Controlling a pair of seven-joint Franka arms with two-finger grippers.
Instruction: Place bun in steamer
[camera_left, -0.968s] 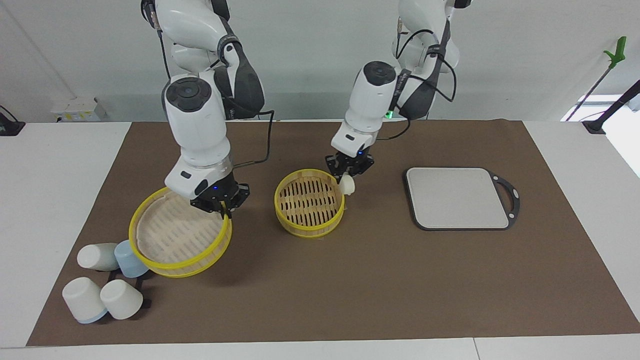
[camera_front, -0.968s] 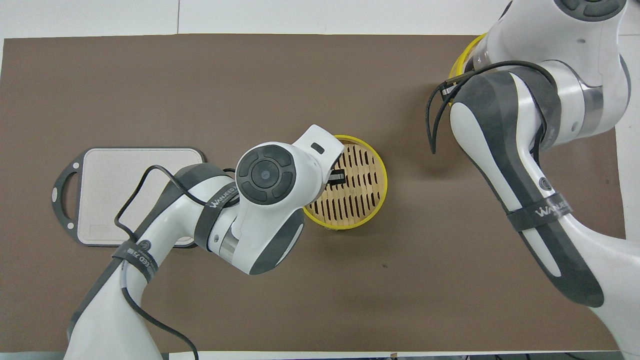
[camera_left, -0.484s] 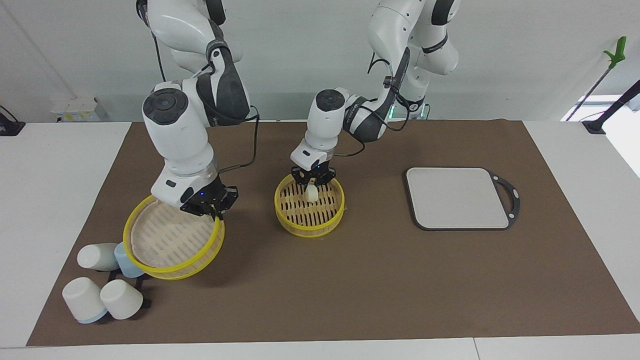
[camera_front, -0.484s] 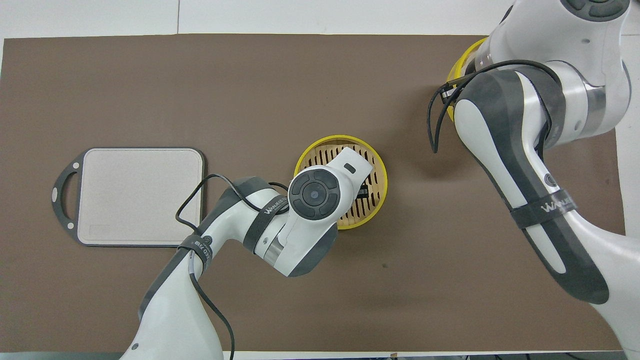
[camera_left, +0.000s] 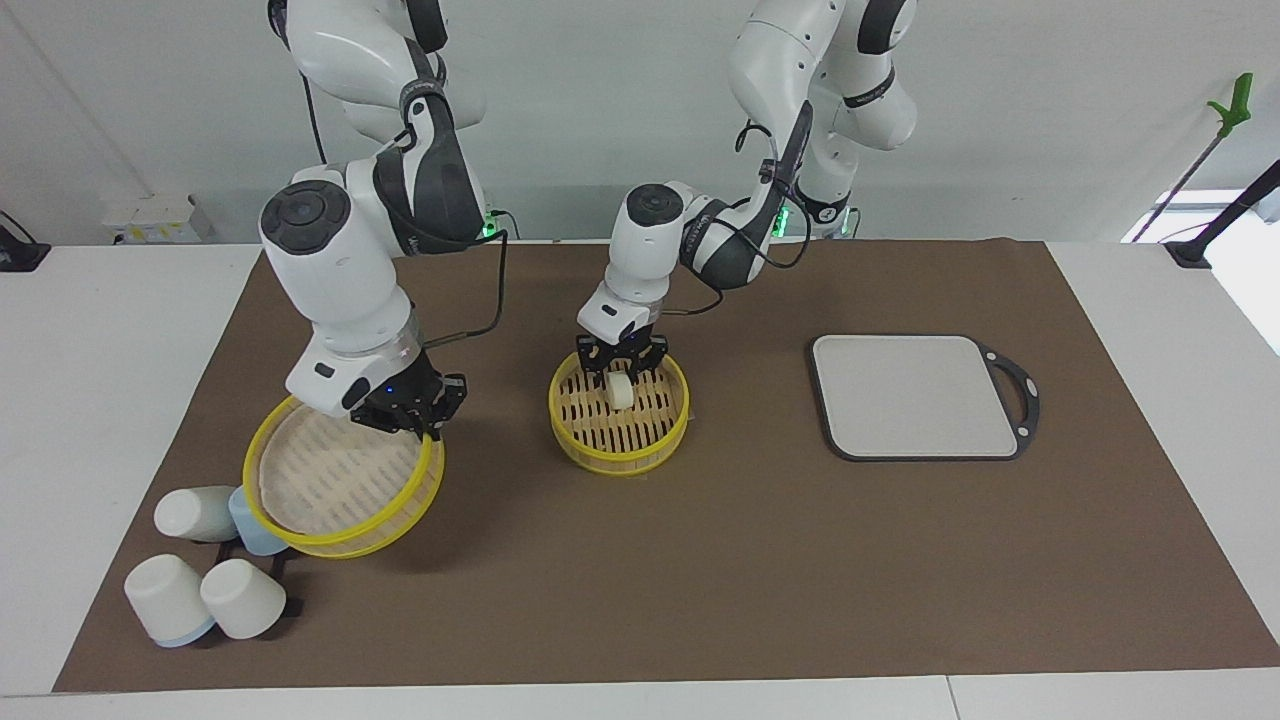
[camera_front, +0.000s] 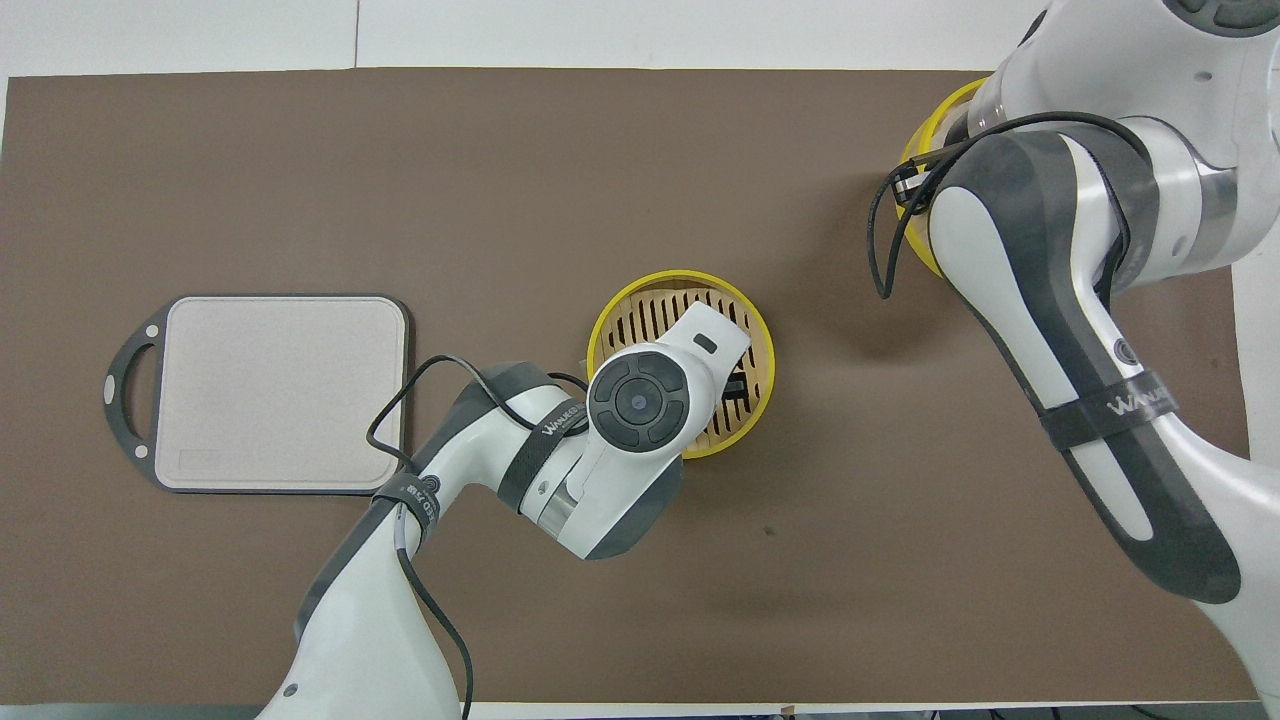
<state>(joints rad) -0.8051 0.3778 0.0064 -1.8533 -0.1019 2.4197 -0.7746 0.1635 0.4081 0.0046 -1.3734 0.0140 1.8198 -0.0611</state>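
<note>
The small steamer tier (camera_left: 618, 462) with a yellow rim and slatted floor stands mid-mat; it also shows in the overhead view (camera_front: 680, 279). My left gripper (camera_left: 621, 378) is inside its rim, opening around the cream-white bun (camera_left: 621, 396), which sits on the slatted floor. In the overhead view the left arm's wrist covers the bun. My right gripper (camera_left: 424, 424) is shut on the rim of a second, wider yellow-rimmed tier (camera_left: 340, 480) and holds it tilted above the mat. Only a piece of that rim (camera_front: 915, 160) shows from overhead.
Three white cups (camera_left: 165, 598) and a pale blue one (camera_left: 255, 515) lie under and beside the held tier at the right arm's end. A grey board with a dark rim (camera_left: 915, 395) lies toward the left arm's end; it also shows in the overhead view (camera_front: 270, 390).
My left gripper carried the bun from beside the small tier's rim to over its floor and lowered it. My right gripper held the wide tier almost still.
</note>
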